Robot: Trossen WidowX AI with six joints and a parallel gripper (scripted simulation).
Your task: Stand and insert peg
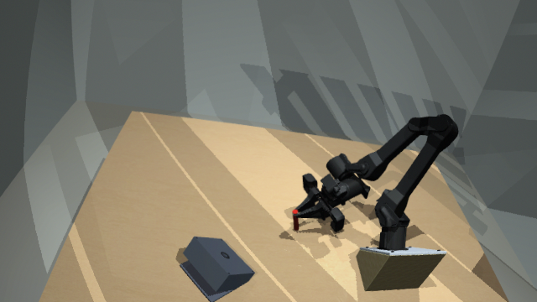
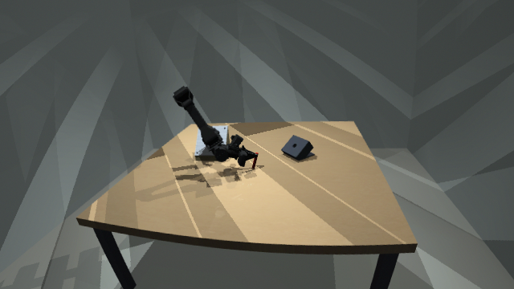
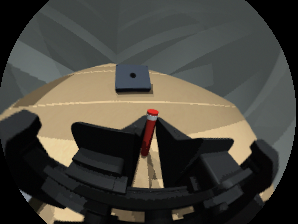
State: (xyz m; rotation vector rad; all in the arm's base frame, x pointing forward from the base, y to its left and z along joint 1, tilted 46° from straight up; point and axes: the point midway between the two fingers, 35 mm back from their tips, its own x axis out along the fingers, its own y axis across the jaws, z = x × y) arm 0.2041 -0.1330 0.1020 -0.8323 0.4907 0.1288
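Note:
The red peg (image 1: 295, 221) (image 2: 254, 160) (image 3: 148, 135) stands nearly upright with its lower end at the table, between my fingers. My gripper (image 1: 299, 214) (image 2: 254, 156) (image 3: 150, 119) is shut on the peg near its upper end and reaches in low from the side. The white band shows above the fingers. The dark sloped panel (image 1: 216, 262) (image 2: 297, 147) (image 3: 132, 80) with one hole (image 1: 225, 255) (image 2: 295, 146) (image 3: 132, 75) in its face sits apart from the peg, straight ahead in the wrist view.
The arm's base stands on a grey block (image 1: 396, 268) at the table's edge. The wooden table (image 1: 147, 189) (image 2: 301, 201) stretches well beyond the panel in the top view.

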